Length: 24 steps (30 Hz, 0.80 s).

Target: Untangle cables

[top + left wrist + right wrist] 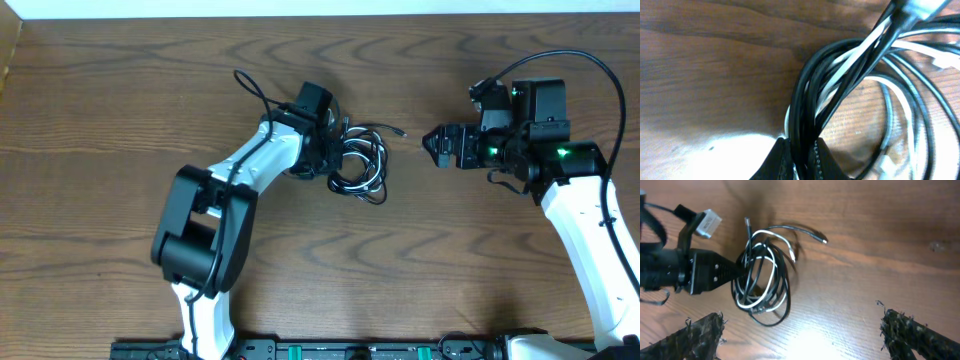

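Wooden table (pixel 100 120) seen from above; all positions are given relative to the cables (pixel 360 165), a loose coil of black and white cords lying near the table's middle. The left arm (pixel 255 165) reaches the coil from its left side, and the left claw (pixel 800 160) sits at the coil's left edge, pressed together and pinching a bunch of black strands; whether a white strand lies inside the pinch cannot be told. This hold probably lifts the coil so that the right claw can take hold of it too. The right claw (pixel 440 147) hangs well apart on the coil's right side, spread wide and empty, facing the coil. A thin black plug end (pixel 820 239) juts from the coil toward it, probably the easiest piece to take.
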### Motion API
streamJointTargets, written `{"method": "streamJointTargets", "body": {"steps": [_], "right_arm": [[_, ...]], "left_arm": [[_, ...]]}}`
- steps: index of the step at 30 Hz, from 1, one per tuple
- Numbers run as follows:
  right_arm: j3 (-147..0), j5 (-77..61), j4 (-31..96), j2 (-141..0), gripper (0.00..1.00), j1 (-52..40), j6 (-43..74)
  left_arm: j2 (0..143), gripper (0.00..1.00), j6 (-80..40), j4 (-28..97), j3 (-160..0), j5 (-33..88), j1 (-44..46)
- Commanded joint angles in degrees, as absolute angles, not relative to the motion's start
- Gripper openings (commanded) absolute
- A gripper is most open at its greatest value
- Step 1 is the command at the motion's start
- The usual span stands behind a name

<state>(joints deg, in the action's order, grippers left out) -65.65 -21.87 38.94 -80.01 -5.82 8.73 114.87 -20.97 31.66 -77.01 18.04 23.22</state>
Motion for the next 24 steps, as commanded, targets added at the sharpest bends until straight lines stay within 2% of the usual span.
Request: {"method": "streamJointTargets", "body": {"steps": [1, 7, 12, 20, 24], "right_arm": [[-66.6, -26.0, 36.3, -79.9, 0.96, -7.7, 10.3], [-66.6, -25.7, 28.7, -79.9, 0.87, -13.4, 17.5], [-66.6, -19.4, 27.8, -80.4, 0.78, -17.1, 24.9], [-66.6, -19.7, 26.8, -86.5, 0.66, -18.7, 25.3], [-66.6, -20.5, 24.3, -90.5, 0.66, -18.9, 26.2]], "left_arm": [[104.3, 0.07, -20.7, 31.6, -78.7, 17.3, 22.7], [94.0, 0.07, -20.7, 33.1, -78.7, 17.3, 22.7], [93.1, 0.07, -21.3, 33.3, -78.7, 19.2, 22.7], [92.0, 0.07, -21.8, 32.8, -78.7, 24.9, 22.1], [90.6, 0.07, -24.1, 32.7, -78.7, 28.3, 20.8]]}}
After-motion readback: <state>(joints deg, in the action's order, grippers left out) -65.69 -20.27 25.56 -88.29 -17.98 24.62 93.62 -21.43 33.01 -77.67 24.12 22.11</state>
